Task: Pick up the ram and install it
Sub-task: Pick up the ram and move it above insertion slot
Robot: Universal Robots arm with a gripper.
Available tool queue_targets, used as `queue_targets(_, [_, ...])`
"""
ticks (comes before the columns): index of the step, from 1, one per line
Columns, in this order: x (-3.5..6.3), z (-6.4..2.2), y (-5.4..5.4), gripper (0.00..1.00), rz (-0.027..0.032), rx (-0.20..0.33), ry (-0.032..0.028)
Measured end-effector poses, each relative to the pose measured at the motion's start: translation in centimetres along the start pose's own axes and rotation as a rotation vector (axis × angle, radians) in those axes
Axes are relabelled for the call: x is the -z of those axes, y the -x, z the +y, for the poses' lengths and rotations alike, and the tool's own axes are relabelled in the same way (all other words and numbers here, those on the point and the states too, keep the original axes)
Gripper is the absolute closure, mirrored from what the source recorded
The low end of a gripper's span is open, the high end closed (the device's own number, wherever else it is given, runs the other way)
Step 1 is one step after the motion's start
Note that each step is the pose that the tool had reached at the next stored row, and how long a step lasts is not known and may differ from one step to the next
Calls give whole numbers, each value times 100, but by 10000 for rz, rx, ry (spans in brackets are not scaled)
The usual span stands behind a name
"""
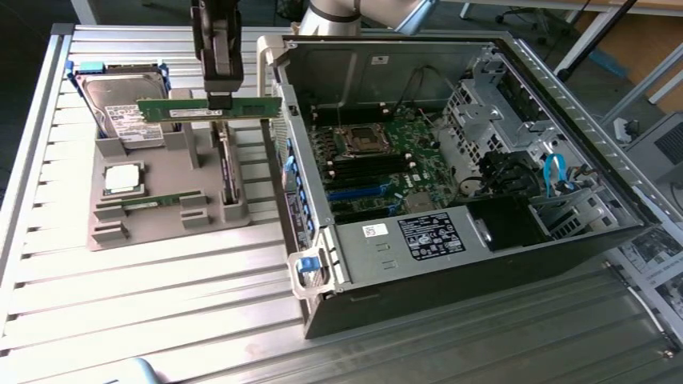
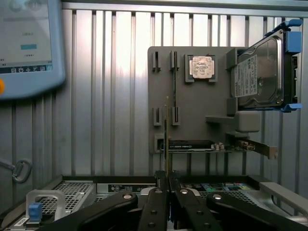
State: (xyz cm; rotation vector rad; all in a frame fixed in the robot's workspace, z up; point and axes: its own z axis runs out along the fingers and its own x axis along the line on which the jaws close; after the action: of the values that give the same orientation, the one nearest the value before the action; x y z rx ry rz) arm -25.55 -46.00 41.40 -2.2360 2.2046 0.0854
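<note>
My gripper (image 1: 220,101) is shut on the ram (image 1: 208,110), a narrow green stick that hangs level in the air above the grey parts holder (image 1: 160,228), by the open computer case's wall. In the wrist view the ram (image 2: 166,139) shows edge-on, rising from between my fingertips, with the gripper (image 2: 167,186) closed around it. A look-alike green stick (image 1: 160,200) still stands in its slots on the holder; the wrist view gives it as a thin line (image 2: 174,91). Inside the case lies the motherboard (image 1: 373,156) with its dark memory slots (image 1: 373,166).
The holder also carries a silver processor (image 1: 121,178), a hard drive (image 1: 123,112) in a blue bracket and a dark expansion card (image 1: 227,172). The open computer case (image 1: 469,240) fills the exterior view's right. A teach pendant screen (image 2: 29,43) lies on the slatted metal table (image 1: 160,296).
</note>
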Motion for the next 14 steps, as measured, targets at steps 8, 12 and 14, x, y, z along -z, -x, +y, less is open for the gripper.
queue_targets(8, [2,-49,-1,88,0,0,0])
queue_targets(12, [4,-99,-1,88,1,0,0])
queue_targets(14, [5,-120,-1,88,1,0,0])
